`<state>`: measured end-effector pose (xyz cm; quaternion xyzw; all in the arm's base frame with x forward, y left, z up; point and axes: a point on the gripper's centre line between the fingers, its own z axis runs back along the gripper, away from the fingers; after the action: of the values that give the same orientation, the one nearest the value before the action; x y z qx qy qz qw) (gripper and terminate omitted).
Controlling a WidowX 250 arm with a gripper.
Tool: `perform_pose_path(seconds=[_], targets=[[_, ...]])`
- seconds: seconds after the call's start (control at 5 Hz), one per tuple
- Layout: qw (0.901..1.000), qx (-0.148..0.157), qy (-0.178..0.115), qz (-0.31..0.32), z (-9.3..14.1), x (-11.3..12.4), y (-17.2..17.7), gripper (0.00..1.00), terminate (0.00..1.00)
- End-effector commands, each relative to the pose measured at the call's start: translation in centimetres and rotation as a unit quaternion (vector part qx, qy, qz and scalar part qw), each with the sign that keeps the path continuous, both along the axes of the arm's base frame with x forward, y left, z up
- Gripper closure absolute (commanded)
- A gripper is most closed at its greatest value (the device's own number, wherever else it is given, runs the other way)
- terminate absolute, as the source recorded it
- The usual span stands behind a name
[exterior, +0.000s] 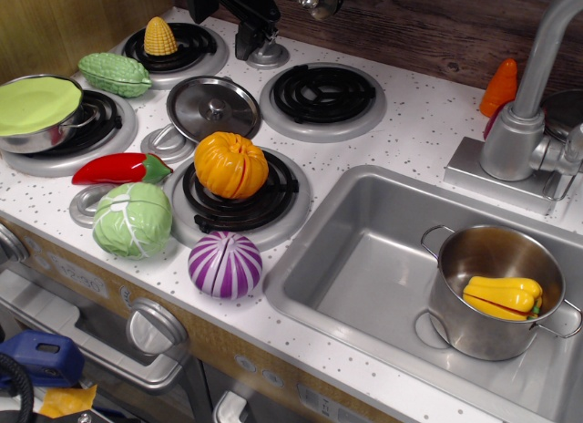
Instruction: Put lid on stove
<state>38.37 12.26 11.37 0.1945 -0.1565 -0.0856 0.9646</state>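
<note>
Lid (213, 107) flat on stove (410, 122) centre among four burners, touching pumpkin (231, 164), with corn (160, 36), gourd (115, 73), pot (41, 113), pepper (118, 170), cabbage (133, 220) around; gripper (252, 42) above rear edge, grip unclear.

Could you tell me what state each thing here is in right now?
lid: flat on the stove, among burners
gripper: above the stove's back edge, empty; jaws unclear
sink pot: upright, holding a yellow toy
left pot: on a burner, green disc inside
</note>
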Motion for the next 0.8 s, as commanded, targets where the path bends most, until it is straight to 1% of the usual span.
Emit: perform_pose_path(seconds=[0.0, 0.2, 0.4, 0.6], targets=[[1.0000, 0.000, 0.000, 0.000, 0.0, 0.0, 0.0, 0.00, 0.00], [0.9999, -0.012, -0.008, 0.003, -1.3, 0.2, 0.7, 0.00, 0.00], [0.9997, -0.021, -0.007, 0.015, -2.5, 0.4, 1.2, 0.00, 0.00], [0.9990, -0.035, -0.004, 0.029, -3.7, 0.1, 1.7, 0.00, 0.00]])
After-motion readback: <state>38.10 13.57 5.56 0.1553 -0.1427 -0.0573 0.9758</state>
